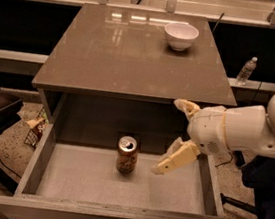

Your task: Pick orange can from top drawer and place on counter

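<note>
Sitting upright near the middle of the open drawer [114, 213], the can [127, 154] shows its silver top. The gripper [175, 134] hangs just to its right over the drawer, fingers [175, 159] spread wide and not touching it (one up by the counter [124, 54] edge, the other low near the can). A white bowl [181, 35] sits at the counter's far side

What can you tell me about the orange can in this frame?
The orange can is a small orange-brown soda can with pale lettering on its side and a silver top showing a dark opening. It looks like metal. It stands upright on the pale speckled floor of the open top drawer, near the middle and toward the back, touching nothing but that floor. The pincer hangs open to the can's right, apart from it.
</note>
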Tool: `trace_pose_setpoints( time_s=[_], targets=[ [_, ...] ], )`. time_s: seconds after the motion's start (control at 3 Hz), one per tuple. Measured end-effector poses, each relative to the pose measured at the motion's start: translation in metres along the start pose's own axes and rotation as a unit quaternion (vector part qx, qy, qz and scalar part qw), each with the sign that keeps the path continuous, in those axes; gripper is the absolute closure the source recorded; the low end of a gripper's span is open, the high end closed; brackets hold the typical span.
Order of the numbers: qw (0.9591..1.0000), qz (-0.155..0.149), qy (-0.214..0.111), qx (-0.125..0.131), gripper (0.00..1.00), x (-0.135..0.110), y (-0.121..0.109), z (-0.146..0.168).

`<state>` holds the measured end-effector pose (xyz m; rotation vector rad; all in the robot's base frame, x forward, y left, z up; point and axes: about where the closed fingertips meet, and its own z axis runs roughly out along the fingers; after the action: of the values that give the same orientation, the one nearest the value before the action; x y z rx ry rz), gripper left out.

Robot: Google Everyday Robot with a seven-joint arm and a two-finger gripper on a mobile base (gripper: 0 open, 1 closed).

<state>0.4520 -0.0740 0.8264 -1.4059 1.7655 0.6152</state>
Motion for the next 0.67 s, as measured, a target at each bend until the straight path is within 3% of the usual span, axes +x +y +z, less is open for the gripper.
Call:
trace_pose_setpoints(
  time_s=[0.67],
  targets=[
    [0.9999, 0.002, -0.016, -0.005, 0.00, -0.0042, 0.0008, 0.0096]
  ],
)
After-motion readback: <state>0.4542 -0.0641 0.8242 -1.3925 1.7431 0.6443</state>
